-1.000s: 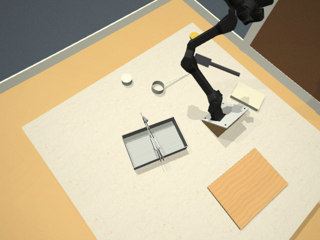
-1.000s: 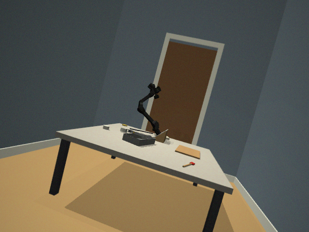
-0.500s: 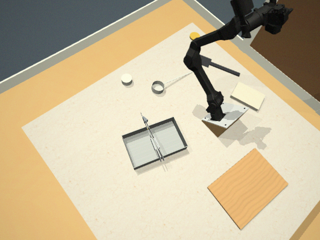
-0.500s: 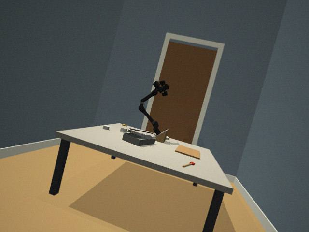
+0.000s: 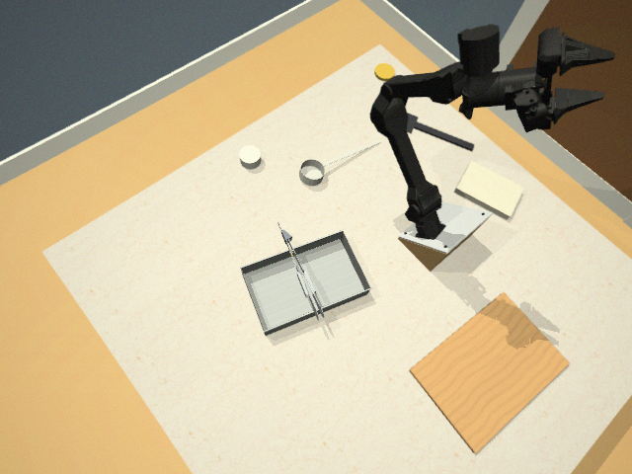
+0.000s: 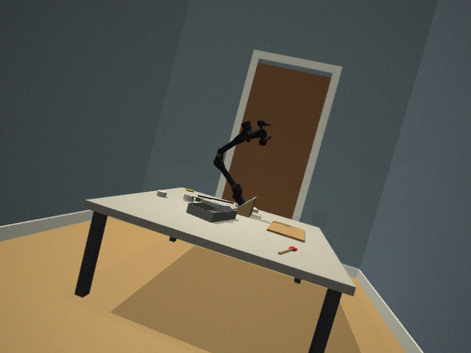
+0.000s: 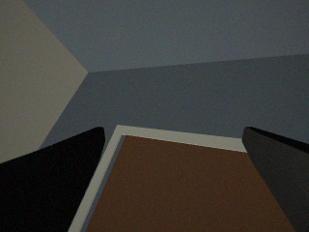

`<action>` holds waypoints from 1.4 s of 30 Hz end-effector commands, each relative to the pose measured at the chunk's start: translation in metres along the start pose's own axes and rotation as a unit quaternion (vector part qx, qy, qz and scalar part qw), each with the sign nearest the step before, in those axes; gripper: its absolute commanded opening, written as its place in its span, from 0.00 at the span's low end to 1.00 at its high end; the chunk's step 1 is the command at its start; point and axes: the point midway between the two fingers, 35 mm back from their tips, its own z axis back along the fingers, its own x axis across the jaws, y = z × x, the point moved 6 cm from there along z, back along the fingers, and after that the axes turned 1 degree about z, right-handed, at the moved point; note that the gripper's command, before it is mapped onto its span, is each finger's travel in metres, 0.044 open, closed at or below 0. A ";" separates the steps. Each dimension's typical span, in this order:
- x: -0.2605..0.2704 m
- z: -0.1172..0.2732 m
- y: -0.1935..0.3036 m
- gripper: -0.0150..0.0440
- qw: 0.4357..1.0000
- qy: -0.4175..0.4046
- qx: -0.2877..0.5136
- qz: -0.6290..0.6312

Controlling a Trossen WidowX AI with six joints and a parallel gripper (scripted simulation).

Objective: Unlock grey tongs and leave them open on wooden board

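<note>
The grey tongs [image 5: 306,284] [image 6: 219,206] lie across the roasting tin [image 5: 355,261] [image 6: 224,217], their narrow, darker end past one long side and two thin arm ends over the opposite side. The arms lie close together; the lock's state is too small to see. The wooden board [image 5: 485,377] [image 6: 287,231] lies flat on the table, bare, with the arm's shadow on one corner. My gripper [image 5: 608,74] [image 6: 270,131] [image 7: 173,133] is open and empty, high above the table and far from the tongs. The wrist view shows only walls and a door between the fingers.
The arm's base plate [image 5: 461,219] stands on a wedge between tin and cream block. A cream block [image 5: 489,190], a dark long-handled tool [image 5: 441,133], a ring with a thin handle [image 5: 311,173], a white cylinder [image 5: 250,154], a yellow disc [image 5: 384,71] and a red-headed tool [image 6: 288,250] lie around.
</note>
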 end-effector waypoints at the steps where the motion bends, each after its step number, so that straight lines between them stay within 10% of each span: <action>1: 0.002 0.009 -0.044 1.00 0.996 -0.002 -0.083 -0.026; 20: -0.031 0.156 -0.254 1.00 0.818 0.012 -0.529 -0.227; 42: -0.172 0.434 -0.306 1.00 0.302 0.158 -0.820 -0.460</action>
